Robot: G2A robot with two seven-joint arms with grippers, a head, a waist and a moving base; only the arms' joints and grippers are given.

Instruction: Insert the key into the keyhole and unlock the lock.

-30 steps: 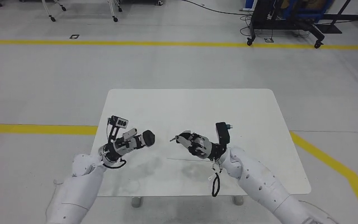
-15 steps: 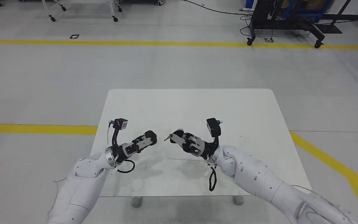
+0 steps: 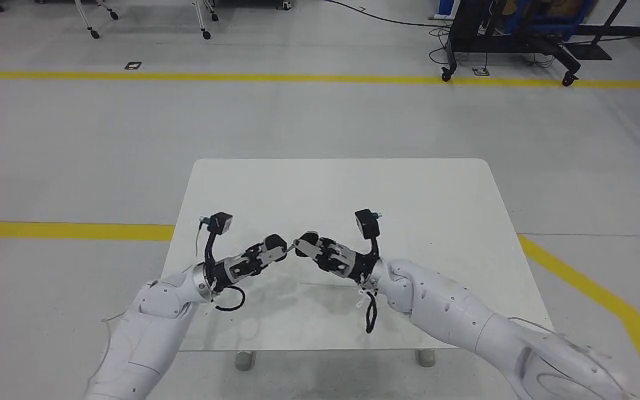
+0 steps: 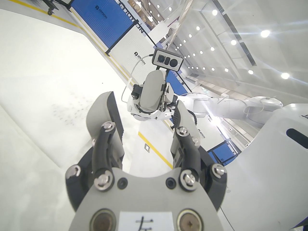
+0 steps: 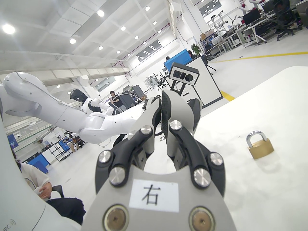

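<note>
1. Top view: both arms meet over the near middle of the white table (image 3: 430, 190), their tips almost touching and raised off the surface.
2. The right gripper (image 5: 161, 97) is clenched, its pads pressed together. A small pale piece at its tip seems to be the key (image 4: 168, 113), though it is too small to be sure.
3. The left gripper (image 4: 144, 99) is released, its fingers spread wide, and it holds nothing. The right gripper's tip sits just in front of that gap.
4. The brass lock (image 5: 259, 146) lies on the table, held by neither gripper. It is down and off to one side of the right gripper, apart from both tips.
5. Its long axis runs from the body, nearer the right wrist camera, to the closed shackle farther off. The keyhole cannot be seen.
6. Judgement: the key points at the left gripper and not at the lock, so the coming move is the left gripper closing on the key to take it over. The free left gripper looks well placed to take the key.
7. The open left fingers stand directly in the key's path, and nothing else lies near the lock.
</note>
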